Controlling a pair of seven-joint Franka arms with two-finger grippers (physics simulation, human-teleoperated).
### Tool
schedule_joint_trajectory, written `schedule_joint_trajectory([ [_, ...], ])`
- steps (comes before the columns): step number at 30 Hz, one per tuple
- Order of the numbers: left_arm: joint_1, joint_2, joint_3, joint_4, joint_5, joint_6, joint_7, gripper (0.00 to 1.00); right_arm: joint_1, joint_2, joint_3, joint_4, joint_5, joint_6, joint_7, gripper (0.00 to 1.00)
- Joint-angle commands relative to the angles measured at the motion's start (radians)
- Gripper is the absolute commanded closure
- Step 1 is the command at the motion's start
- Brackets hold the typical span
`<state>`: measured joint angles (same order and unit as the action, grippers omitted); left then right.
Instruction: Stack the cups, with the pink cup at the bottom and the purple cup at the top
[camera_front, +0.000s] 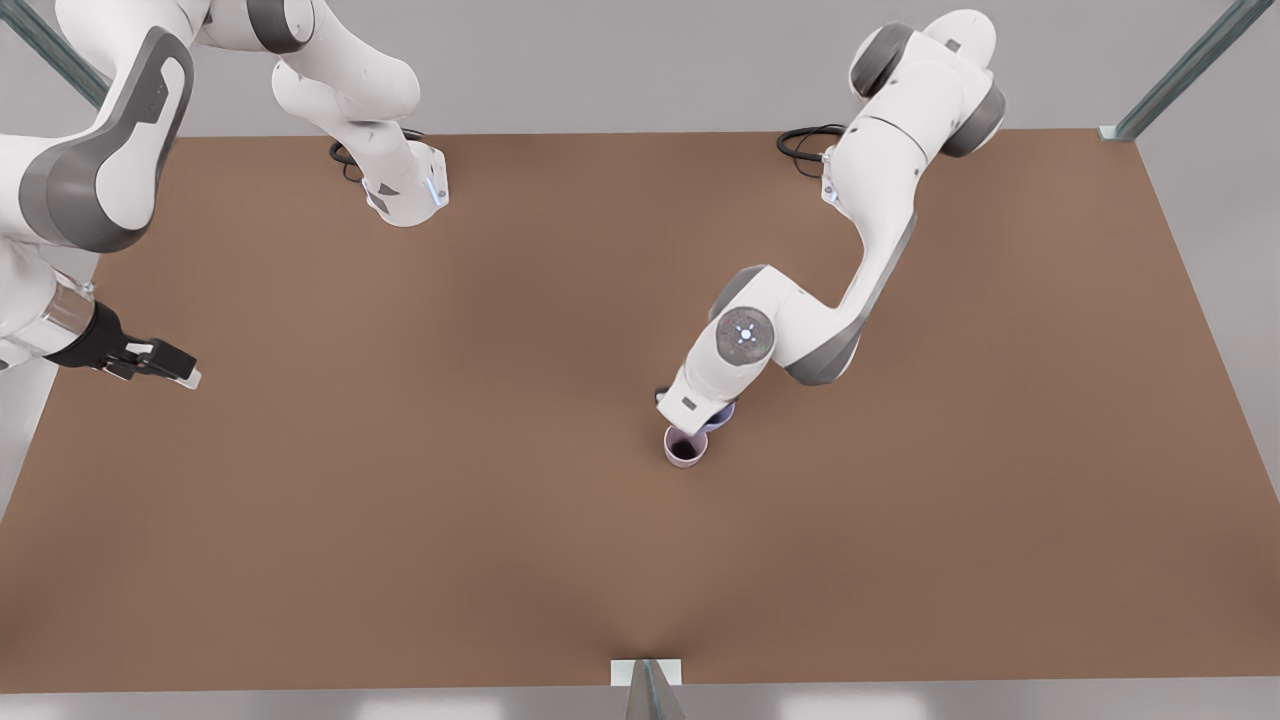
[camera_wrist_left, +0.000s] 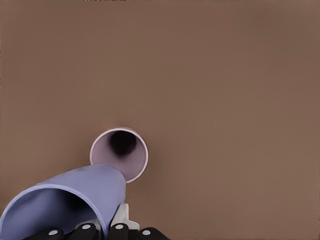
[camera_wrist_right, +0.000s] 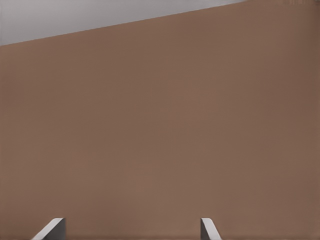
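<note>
Left tool (camera_front: 700, 415) grips the purple cup (camera_wrist_left: 75, 200) beside the empty pink cup (camera_wrist_left: 120, 152); right tool (camera_wrist_right: 132, 230) waits open

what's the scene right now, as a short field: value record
pink cup: upright on the table, mouth open
purple cup: held tilted by the left end effector, close above and beside the pink cup, not yet in it
left end effector: shut on the purple cup, near the table's middle
right end effector: open, waiting at the front view's left edge
stack: not yet made
</note>
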<state>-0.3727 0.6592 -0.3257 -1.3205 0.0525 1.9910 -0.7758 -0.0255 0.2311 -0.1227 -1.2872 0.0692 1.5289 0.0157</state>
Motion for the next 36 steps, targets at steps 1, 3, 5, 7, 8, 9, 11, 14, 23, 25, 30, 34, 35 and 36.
schedule_joint_trajectory([
  [1,0.000,0.010,0.002,0.021,-0.002,0.031,-0.434,0.79,0.001,-0.003,0.000,0.000,-0.002,0.005,-0.022,0.00],
  [3,0.000,0.017,0.002,0.047,-0.002,0.031,-0.433,0.79,0.001,-0.004,-0.003,0.002,-0.006,0.007,-0.017,0.00],
  [5,0.000,0.030,0.004,0.064,-0.002,0.032,-0.433,0.79,0.002,-0.006,0.002,0.022,-0.032,-0.001,-0.014,0.00],
  [7,0.000,0.037,0.004,0.067,-0.002,0.032,-0.431,0.79,0.004,-0.009,0.003,0.023,-0.034,-0.006,-0.014,0.00],
  [8,0.000,0.042,0.004,0.067,0.000,0.034,-0.431,0.79,0.004,-0.009,0.003,0.023,-0.034,-0.006,-0.014,0.00],
  [9,0.000,0.048,0.004,0.067,-0.002,0.038,-0.430,0.79,0.002,-0.010,0.002,0.023,-0.035,-0.007,-0.016,0.00],
  [11,0.002,0.049,0.004,0.067,-0.003,0.052,-0.433,0.79,0.002,-0.012,0.002,0.022,-0.035,-0.007,-0.017,0.00],
  [14,0.002,0.049,0.004,0.069,-0.005,0.083,-0.427,0.79,0.004,-0.015,0.003,0.022,-0.035,-0.007,-0.019,0.00],
  [23,0.002,0.057,0.004,0.063,0.052,0.103,-0.284,0.79,0.001,-0.013,0.000,0.022,-0.034,-0.001,-0.020,0.00],
  [25,0.002,0.059,0.004,0.060,0.055,0.103,-0.281,0.79,0.001,-0.013,0.000,0.022,-0.034,-0.003,-0.020,0.00],
  [30,0.000,0.069,0.004,0.057,0.055,0.104,-0.281,0.79,0.001,-0.010,0.000,0.023,-0.034,0.004,-0.022,0.00],
  [34,0.000,0.069,0.002,0.055,0.055,0.104,-0.289,0.79,-0.001,-0.012,0.000,0.023,-0.035,0.004,-0.022,0.00],
  [35,-0.002,0.069,0.000,0.055,0.053,0.104,-0.292,0.79,-0.001,-0.012,0.000,0.023,-0.035,0.004,-0.020,0.00],
  [36,-0.005,0.071,0.000,0.055,0.053,0.104,-0.292,0.79,0.001,-0.012,0.000,0.023,-0.035,0.004,-0.020,0.00],
])
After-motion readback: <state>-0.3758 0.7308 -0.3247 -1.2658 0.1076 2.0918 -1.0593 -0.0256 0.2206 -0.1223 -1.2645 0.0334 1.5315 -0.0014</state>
